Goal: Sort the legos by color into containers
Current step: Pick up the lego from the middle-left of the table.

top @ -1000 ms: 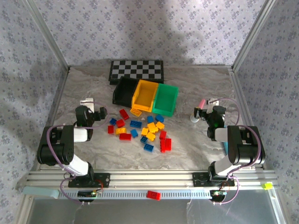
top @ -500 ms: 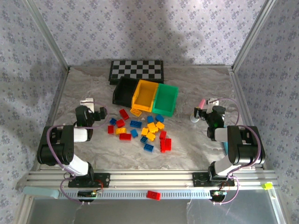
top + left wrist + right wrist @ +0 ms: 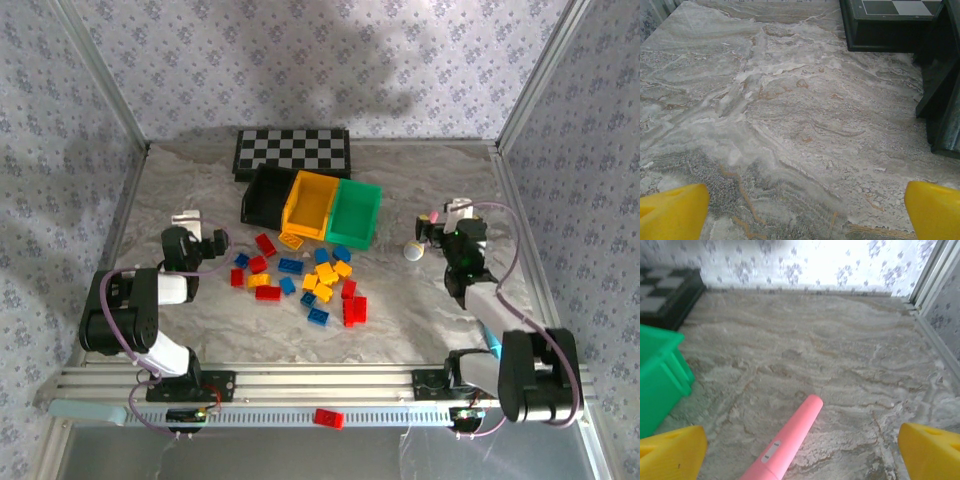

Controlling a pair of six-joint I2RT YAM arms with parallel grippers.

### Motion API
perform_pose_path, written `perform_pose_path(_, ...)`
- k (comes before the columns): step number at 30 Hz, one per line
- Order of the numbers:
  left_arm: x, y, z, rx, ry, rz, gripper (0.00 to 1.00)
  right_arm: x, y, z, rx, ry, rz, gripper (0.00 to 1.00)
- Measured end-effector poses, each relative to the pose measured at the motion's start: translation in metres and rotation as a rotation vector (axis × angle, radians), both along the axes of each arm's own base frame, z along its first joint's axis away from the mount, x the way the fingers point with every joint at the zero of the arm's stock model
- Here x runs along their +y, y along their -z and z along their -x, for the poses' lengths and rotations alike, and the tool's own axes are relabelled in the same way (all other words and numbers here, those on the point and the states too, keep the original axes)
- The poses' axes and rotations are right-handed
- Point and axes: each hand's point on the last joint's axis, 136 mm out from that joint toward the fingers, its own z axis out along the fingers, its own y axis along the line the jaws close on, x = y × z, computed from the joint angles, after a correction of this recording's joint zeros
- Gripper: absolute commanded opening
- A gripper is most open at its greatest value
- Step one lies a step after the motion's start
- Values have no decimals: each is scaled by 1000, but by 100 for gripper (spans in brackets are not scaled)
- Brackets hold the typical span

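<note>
Left gripper [image 3: 802, 215]: jaws spread wide with nothing between them. Its yellow fingertips [image 3: 673, 214] sit at the two lower corners of the wrist view, over bare marble table [image 3: 790, 125].
Ahead of the left gripper: the black bin [image 3: 940, 95] stands ahead and to its right. The checkered board [image 3: 890, 12] lies farther ahead on the same side, behind that bin.
Right gripper [image 3: 800, 452]: jaws wide as well, gripping nothing.
Between the right fingers: a pink stick [image 3: 790, 437] lies on the table, pointing ahead and slightly right, touching neither fingertip.
Left of the right gripper: the green bin [image 3: 660, 375] is near, with the checkered board far ahead on that side.
Legos [image 3: 310, 278]: a loose scatter of red, yellow and blue pieces lies on the table between the two grippers, outside the bins. It starts just to the right of the left gripper and stays apart from the right gripper, on its left.
Bins: black, yellow bin [image 3: 310, 225] and green stand side by side in a row. They are beyond the scatter, ahead-right of the left gripper and ahead-left of the right one.
Flat yellow piece [image 3: 292, 240]: right at the foot of the yellow bin's front wall.
Stray red lego [image 3: 327, 418]: on the metal rail [image 3: 250, 380] between the arm bases, behind both grippers.
White round thing [image 3: 412, 251]: on the table just beside the right gripper, on its left. I cannot tell what it is.
</note>
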Motion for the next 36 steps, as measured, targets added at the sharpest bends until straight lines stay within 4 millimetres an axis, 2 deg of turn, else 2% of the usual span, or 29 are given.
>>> perform_pose_path(4, 0, 0, 0, 0, 0, 0, 100, -12, -30, 2, -26, 45, -169, 100)
perform_pose_path(7, 0, 0, 0, 0, 0, 0, 100, -7, -42, -3, -6, 15, -272, 100)
perform_pose_path(10, 0, 0, 0, 0, 1, 0, 100, 18, -39, -6, 39, -56, -325, 100)
perform_pose_path(14, -9, -3, 5, 21, 36, -19, 100, 68, -14, 2, 150, -166, -312, 100)
perform_pose_path(17, -23, -32, 11, 8, 67, -8, 100, 97, 5, 10, 220, -221, -282, 100)
perform_pose_path(23, -25, -125, 18, -67, -16, 203, 100, 121, 22, 16, 263, -249, -213, 100)
perform_pose_path(25, -31, -135, 25, -62, -6, 275, 100, 130, 26, 19, 271, -261, -186, 100)
perform_pose_path(27, -41, -126, 36, 1, 8, 349, 100, 136, 30, 21, 276, -266, -160, 100)
perform_pose_path(30, -65, -102, 53, 141, 47, 423, 100, 139, 38, 21, 290, -251, -130, 100)
perform_pose_path(36, -151, -70, 106, 373, 240, 444, 98, 127, 49, 19, 315, -178, -100, 100)
